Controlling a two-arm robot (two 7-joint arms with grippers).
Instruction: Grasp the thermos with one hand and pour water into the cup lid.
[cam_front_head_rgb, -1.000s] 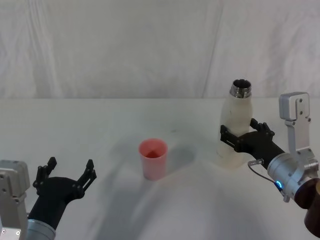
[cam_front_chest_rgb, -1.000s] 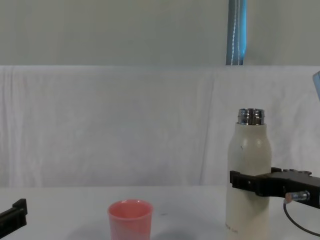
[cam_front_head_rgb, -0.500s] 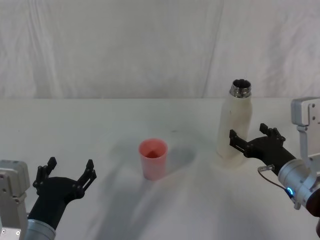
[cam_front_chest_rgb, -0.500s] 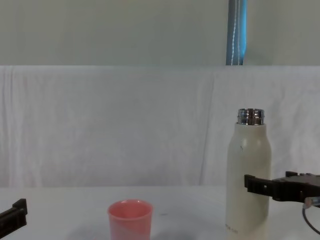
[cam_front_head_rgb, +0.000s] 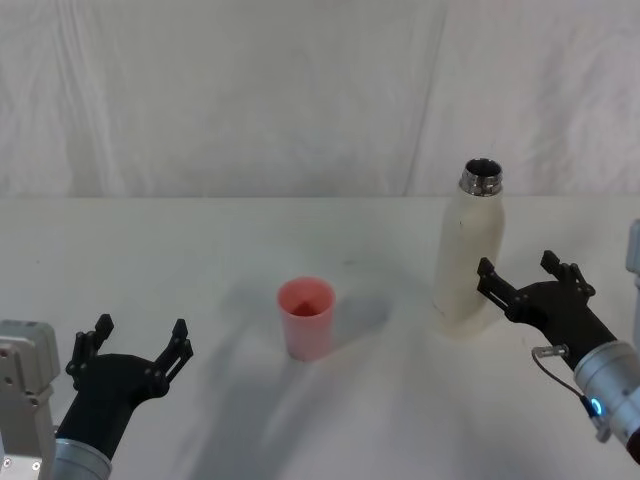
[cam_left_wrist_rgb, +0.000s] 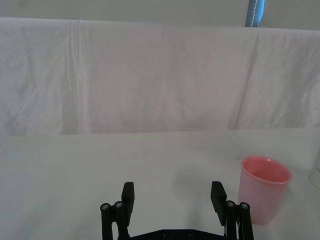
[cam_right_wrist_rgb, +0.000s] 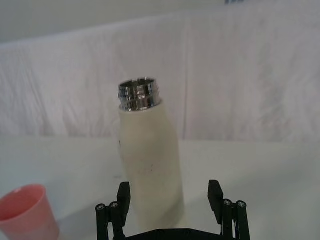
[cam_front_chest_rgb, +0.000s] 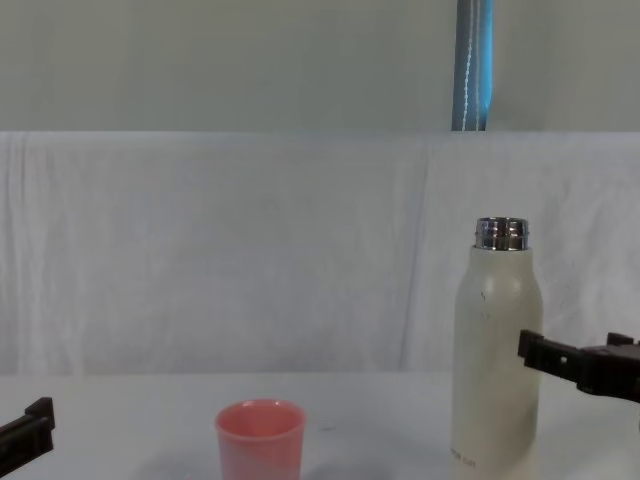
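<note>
Table (cam_front_head_rgb: 200, 250), white cloth, broad bare stretch left of centre. Thermos (cam_front_head_rgb: 466, 255) upright at right, neck uncapped. Right gripper (cam_front_head_rgb: 530, 282) just beside thermos, fingers spread wide, gripping nothing. Left gripper (cam_front_head_rgb: 135, 352) near front-left edge, spread wide, empty. Cup lid (cam_front_head_rgb: 306, 317) upright mid-table, well apart from thermos.

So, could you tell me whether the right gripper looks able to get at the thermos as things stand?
Probably yes: the right gripper is open and level with the body of the upright thermos, just beside it on the table, with nothing between them.
</note>
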